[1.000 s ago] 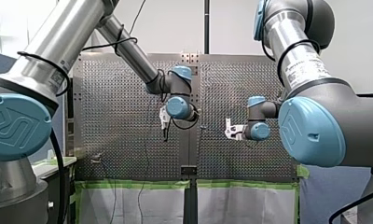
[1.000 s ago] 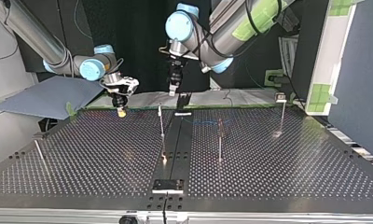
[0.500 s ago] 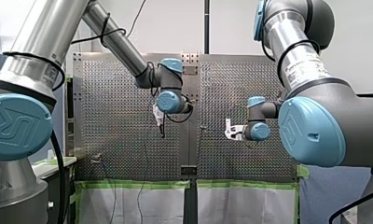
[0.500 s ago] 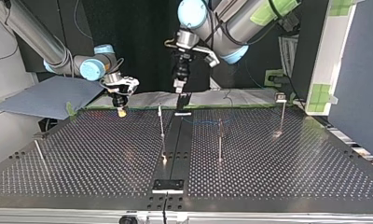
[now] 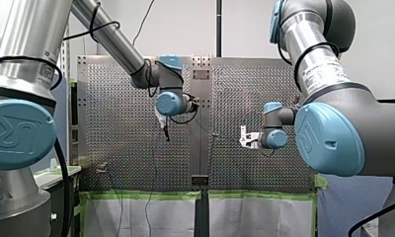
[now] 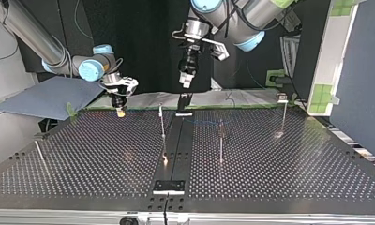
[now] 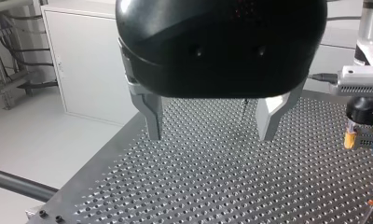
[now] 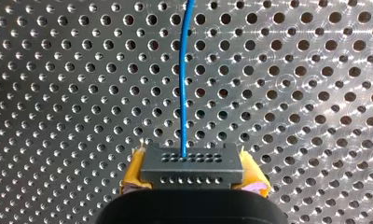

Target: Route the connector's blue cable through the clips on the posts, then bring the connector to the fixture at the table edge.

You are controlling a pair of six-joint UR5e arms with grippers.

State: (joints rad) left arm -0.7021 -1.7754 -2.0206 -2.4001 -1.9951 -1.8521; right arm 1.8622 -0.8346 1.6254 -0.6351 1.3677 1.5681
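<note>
Connector clamped in right tool, blue cable running ahead; left tool spread wide above table.

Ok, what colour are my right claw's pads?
Yellow pads, clamped on the dark grey plastic connector; best in right wrist view.

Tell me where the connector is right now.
The connector is clamped in my right pincer, at the top view's left near the far edge of the table, its blue cable leading off ahead.

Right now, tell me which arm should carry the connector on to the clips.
Right. My right gripper is shut on the connector, its blue cable running out ahead; my left gripper hangs open and empty above the table.
</note>
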